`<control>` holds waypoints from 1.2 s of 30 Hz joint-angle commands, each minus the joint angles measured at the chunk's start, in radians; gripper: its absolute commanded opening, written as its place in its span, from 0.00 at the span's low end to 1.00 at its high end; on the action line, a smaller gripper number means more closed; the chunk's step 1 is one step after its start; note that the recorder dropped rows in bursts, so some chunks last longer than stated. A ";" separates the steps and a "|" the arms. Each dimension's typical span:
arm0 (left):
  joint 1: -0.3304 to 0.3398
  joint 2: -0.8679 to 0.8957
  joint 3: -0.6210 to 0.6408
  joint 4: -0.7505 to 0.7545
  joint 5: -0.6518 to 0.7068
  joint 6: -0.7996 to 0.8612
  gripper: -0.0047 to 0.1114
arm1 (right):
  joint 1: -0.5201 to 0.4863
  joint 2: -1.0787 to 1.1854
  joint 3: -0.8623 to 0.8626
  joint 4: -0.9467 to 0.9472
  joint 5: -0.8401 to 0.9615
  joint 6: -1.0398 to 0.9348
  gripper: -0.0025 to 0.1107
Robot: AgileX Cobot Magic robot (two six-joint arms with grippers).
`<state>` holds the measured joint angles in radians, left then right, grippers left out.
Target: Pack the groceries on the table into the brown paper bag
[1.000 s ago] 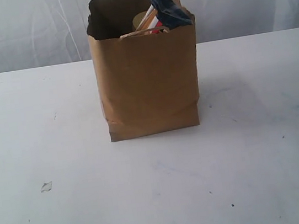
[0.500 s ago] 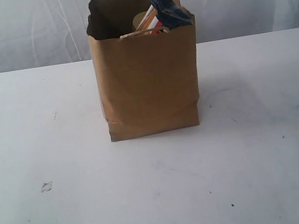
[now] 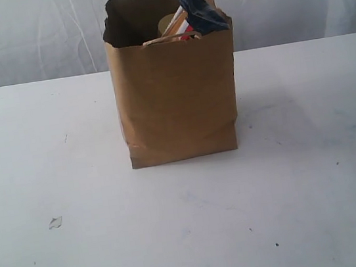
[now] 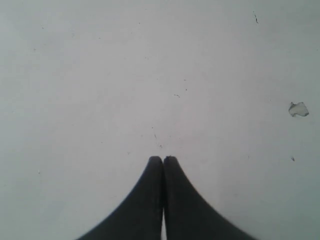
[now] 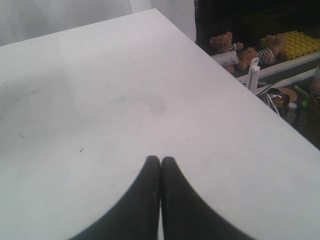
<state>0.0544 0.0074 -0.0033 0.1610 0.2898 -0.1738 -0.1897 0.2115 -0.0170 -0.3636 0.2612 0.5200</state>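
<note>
Exterior: brown paper bag (image 3: 175, 101) upright on surface (image 3: 316, 174), toward the far edge, midway between the side edges. Top open; navy spaghetti packet (image 3: 200, 9) pokes out, other contents unclear. Pale flake (image 3: 55, 222) toward near-left corner.

Left wrist: left tool (image 4: 163, 159) pinched closed, empty, above bare surface; flake nearby.

Right wrist: right tool (image 5: 160, 159) pinched closed, empty, near a surface edge.

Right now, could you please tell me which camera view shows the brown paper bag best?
The exterior view: the brown paper bag stands upright and whole there, mouth open, the navy spaghetti packet poking out. Both wrist views show white table beyond shut jaws, but no bag.
</note>
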 commanded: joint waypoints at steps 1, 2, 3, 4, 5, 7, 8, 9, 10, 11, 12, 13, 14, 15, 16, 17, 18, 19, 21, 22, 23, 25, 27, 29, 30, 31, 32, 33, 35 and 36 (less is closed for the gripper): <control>-0.009 -0.007 0.003 -0.012 0.019 -0.009 0.04 | -0.004 0.000 0.003 -0.002 0.001 -0.008 0.02; -0.009 -0.007 0.003 -0.012 0.019 -0.009 0.04 | -0.004 0.000 0.003 -0.002 0.001 -0.008 0.02; -0.009 -0.007 0.003 -0.012 0.019 -0.009 0.04 | -0.004 0.000 0.003 -0.002 0.001 -0.008 0.02; -0.009 -0.007 0.003 -0.012 0.019 -0.009 0.04 | -0.004 0.000 0.003 -0.002 0.001 -0.008 0.02; -0.009 -0.007 0.003 -0.012 0.019 -0.009 0.04 | -0.004 0.000 0.003 -0.002 0.001 -0.008 0.02; -0.009 -0.007 0.003 -0.012 0.019 -0.009 0.04 | -0.004 0.000 0.003 -0.002 0.001 -0.008 0.02; -0.009 -0.007 0.003 -0.012 0.019 -0.009 0.04 | -0.004 0.000 0.003 -0.002 -0.002 -0.008 0.02; -0.009 -0.007 0.003 -0.012 0.019 -0.009 0.04 | -0.004 0.000 0.003 -0.002 -0.002 -0.008 0.02; -0.009 -0.007 0.003 -0.012 0.019 -0.009 0.04 | -0.004 0.000 0.003 -0.002 -0.002 -0.008 0.02; -0.009 -0.007 0.003 -0.012 0.019 -0.009 0.04 | -0.004 0.000 0.003 -0.002 -0.002 -0.008 0.02; -0.009 -0.007 0.003 -0.012 0.019 -0.009 0.04 | -0.004 0.000 0.003 -0.002 -0.002 -0.008 0.02; -0.009 -0.007 0.003 -0.012 0.019 -0.009 0.04 | -0.004 -0.010 0.006 -0.002 -0.002 -0.008 0.02; -0.009 -0.007 0.003 -0.012 0.019 -0.009 0.04 | -0.004 -0.020 0.006 -0.002 0.001 -0.008 0.02; -0.009 -0.007 0.003 -0.012 0.019 -0.009 0.04 | -0.004 -0.029 0.006 -0.002 0.002 -0.008 0.02; -0.009 -0.007 0.003 -0.012 0.019 -0.009 0.04 | -0.004 -0.040 0.006 -0.002 -0.001 -0.008 0.02; -0.009 -0.007 0.003 -0.012 0.019 -0.009 0.04 | -0.004 -0.050 0.006 -0.002 0.003 -0.008 0.02; -0.009 -0.007 0.003 -0.012 0.019 -0.009 0.04 | -0.002 -0.065 0.006 -0.005 0.028 -0.013 0.02; -0.009 -0.007 0.003 -0.012 0.019 -0.009 0.04 | -0.002 -0.090 0.006 -0.010 0.067 -0.017 0.02; -0.009 -0.007 0.003 -0.012 0.019 -0.009 0.04 | -0.002 -0.166 0.008 0.001 0.080 -0.017 0.02; -0.009 -0.007 0.003 -0.012 0.019 -0.009 0.04 | 0.000 -0.211 0.010 0.002 0.052 -0.022 0.02; -0.009 -0.007 0.003 -0.012 0.019 -0.009 0.04 | 0.000 -0.211 0.015 0.002 0.013 -0.027 0.02; -0.009 -0.007 0.003 -0.006 0.021 -0.009 0.04 | 0.000 -0.211 0.017 -0.003 -0.189 -0.025 0.02; -0.009 -0.007 0.003 -0.004 0.011 -0.009 0.04 | 0.000 -0.211 0.017 -0.004 -0.354 -0.027 0.02; -0.009 -0.007 0.003 0.001 0.011 -0.009 0.04 | 0.000 -0.211 0.017 -0.005 -0.453 -0.029 0.02; -0.009 -0.007 0.003 0.001 0.011 -0.009 0.04 | 0.000 -0.211 0.017 -0.005 -0.485 -0.034 0.02; -0.009 -0.007 0.003 0.001 0.011 -0.009 0.04 | 0.000 -0.211 0.017 0.006 -0.500 -0.050 0.02; -0.009 -0.007 0.003 0.001 0.011 -0.009 0.04 | 0.000 -0.211 0.017 0.045 -0.493 -0.091 0.02; -0.009 -0.007 0.003 0.001 0.011 -0.009 0.04 | 0.000 -0.211 0.017 0.111 -0.475 -0.174 0.02; -0.009 -0.007 0.003 0.001 0.011 -0.009 0.04 | 0.003 -0.211 0.017 0.433 -0.443 -0.484 0.02; -0.009 -0.007 0.003 0.001 0.011 -0.009 0.04 | 0.003 -0.211 0.017 0.610 -0.443 -0.679 0.02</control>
<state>0.0506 0.0030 -0.0033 0.1580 0.3034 -0.1761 -0.1897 0.0050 -0.0017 -0.1157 -0.1930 0.2178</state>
